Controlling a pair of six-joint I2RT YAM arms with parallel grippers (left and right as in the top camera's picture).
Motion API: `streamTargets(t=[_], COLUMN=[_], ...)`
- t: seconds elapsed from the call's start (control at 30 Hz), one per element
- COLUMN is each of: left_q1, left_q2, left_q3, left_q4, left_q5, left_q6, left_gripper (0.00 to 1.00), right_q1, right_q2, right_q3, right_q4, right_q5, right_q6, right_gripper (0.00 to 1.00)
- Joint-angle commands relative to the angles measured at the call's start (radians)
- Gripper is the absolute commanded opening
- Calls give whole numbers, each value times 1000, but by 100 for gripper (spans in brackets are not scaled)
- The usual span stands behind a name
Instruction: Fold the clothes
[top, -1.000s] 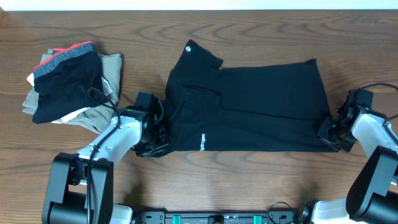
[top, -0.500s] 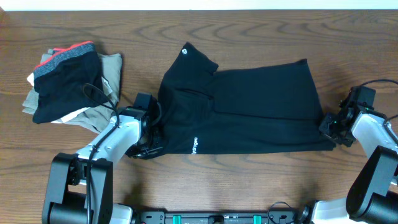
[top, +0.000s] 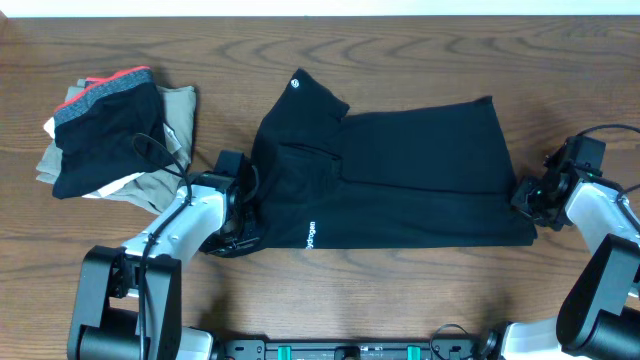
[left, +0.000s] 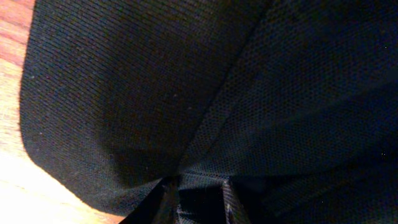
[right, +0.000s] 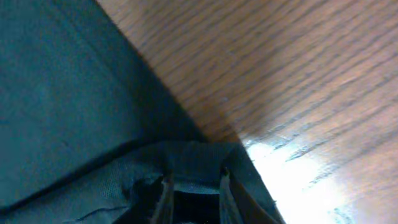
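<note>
The clothes (top: 400, 180), a plain black garment with a small white logo at its top left and white lettering near the front edge, lie flat across the middle of the wooden table. My left gripper (top: 243, 222) is opening at the garment's left front edge; black fabric (left: 186, 93) fills the left wrist view. My right gripper (top: 527, 198) is closing on the garment's right edge; the right wrist view shows the fabric (right: 68, 106) bunched at the jaws (right: 193, 186).
A pile of folded clothes (top: 110, 130) sits at the back left: a black garment with grey band and red-orange trim on top of khaki pieces. Bare wood table (top: 420, 290) lies in front of the garment and behind it.
The left gripper has dragged the garment slightly left. The right end has pulled in and the cloth lies straighter.
</note>
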Motion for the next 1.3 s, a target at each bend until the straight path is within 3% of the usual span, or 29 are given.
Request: streamTargets(t=[0.0,0.1,0.2,0.47,0.7,0.87,1.27], left_q1=[14,14,14,14,14,14,14], left_q2=[61,61,61,61,61,61,61], left_q3=[-60,-60,-60,-60,-60,-60,-60], left_q4=[-8,-6,-6,-5,2,3,9], left_q5=[-89,-90,-90,-90,-90,-89,-89], left_q6=[5,5,5,5,5,5,5], left_gripper=[29,29,29,29,29,29,29], right_q1=[-2,-2,-2,-2,-1,-1,-1], right_q2=[3,3,3,-23,-147,-212,-75], right_q3=[0,0,0,34,111,132,129], right_q4=[-1,-5,-10,-34,-43,-42,-40], right_q5=[-49,-49,-49,-101,-263,-277,-241], right_q6=[-21,-21,-21,-40,-89,-93,-110], right_gripper=[17,15,1,1,1,1,2])
